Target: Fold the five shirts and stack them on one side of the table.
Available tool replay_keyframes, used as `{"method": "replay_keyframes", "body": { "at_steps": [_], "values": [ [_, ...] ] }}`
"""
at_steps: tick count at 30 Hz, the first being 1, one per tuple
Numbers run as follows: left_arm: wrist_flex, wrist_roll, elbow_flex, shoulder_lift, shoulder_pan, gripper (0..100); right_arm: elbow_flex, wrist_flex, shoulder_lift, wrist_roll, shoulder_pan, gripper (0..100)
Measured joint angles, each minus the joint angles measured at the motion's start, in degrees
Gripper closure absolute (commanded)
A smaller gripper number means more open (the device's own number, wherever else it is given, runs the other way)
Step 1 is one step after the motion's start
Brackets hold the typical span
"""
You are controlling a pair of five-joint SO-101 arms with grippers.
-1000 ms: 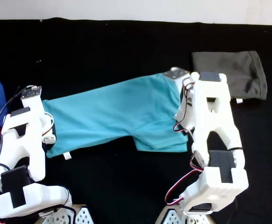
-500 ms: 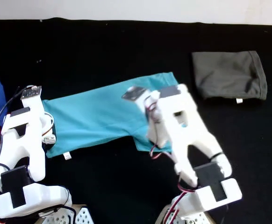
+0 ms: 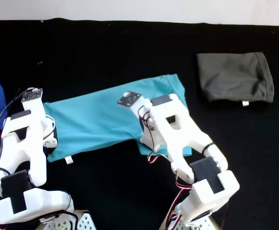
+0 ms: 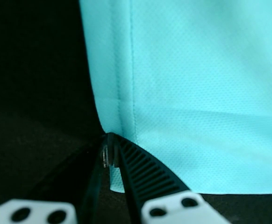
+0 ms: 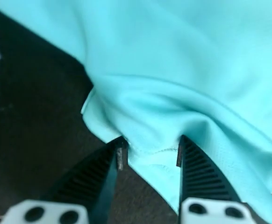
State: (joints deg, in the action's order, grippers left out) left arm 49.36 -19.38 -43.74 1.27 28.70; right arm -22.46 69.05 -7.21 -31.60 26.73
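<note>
Shirt (image 4: 196,93) corner pinched in left claw (image 4: 111,156); right claw (image 5: 150,153) spread astride it.

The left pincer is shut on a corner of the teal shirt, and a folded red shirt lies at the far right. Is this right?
The folded shirt at the far right is grey, not red; the high view shows it. The left pincer is shut on a corner of the teal shirt.

Likely robotics lab: black-draped table (image 3: 106,43), bench-mounted arms (image 3: 22,143), bare white wall (image 3: 139,8).
</note>
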Motion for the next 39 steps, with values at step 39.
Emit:
{"method": "replay_keyframes", "body": {
  "at_steps": [39],
  "values": [
    [0.0,0.0,0.0,0.0,0.0,99,-0.79,9.32,12.75,-2.29,-1.76,80.3]
  ]
}}
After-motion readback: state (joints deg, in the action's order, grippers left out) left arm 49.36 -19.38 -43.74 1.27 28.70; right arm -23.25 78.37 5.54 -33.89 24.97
